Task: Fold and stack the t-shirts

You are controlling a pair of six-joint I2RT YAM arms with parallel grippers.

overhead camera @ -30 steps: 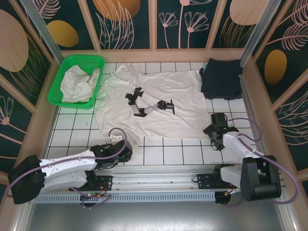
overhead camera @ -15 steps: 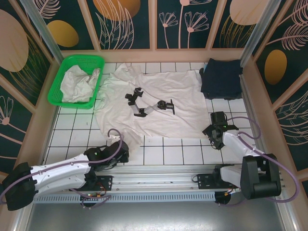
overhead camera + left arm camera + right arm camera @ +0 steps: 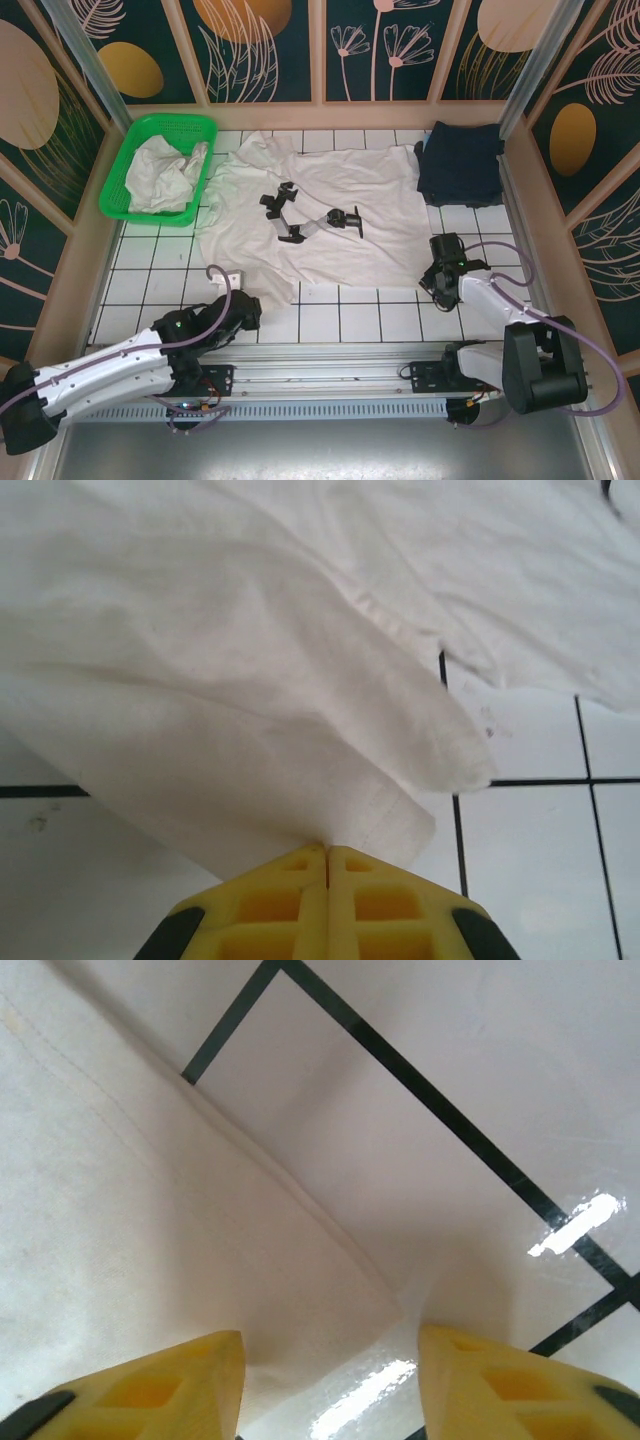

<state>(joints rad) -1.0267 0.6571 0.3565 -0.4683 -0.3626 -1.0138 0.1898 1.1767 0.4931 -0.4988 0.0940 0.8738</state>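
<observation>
The white t-shirt (image 3: pixel 320 215) is spread flat, print side up, across the middle of the tiled tabletop (image 3: pixel 360 320), with its sleeves toward the left and its hem toward the right. No fold is seen in it, so the folding of this shirt is judged to be at its very start.

In the left wrist view, its near-left sleeve is pinched between the closed fingers of the left gripper (image 3: pixel 327 852), and the cloth is drawn up off the tile. At the near-right hem corner, the jaws of the right gripper (image 3: pixel 330 1345) stand apart on either side of the hem edge, and nothing is clamped yet.

A dark navy t-shirt (image 3: pixel 460 162) lies folded at the far right corner and is taken to be the beginning of the stack. Crumpled white t-shirts (image 3: pixel 160 175) are heaped in the green mesh basket (image 3: pixel 170 120) at the far left corner; their number cannot be told. Most of the task is therefore judged to be left.

A black and grey graphic (image 3: pixel 305 215) is printed on the spread shirt. No letters can be made out in it, and no brand or label can be read anywhere.
</observation>
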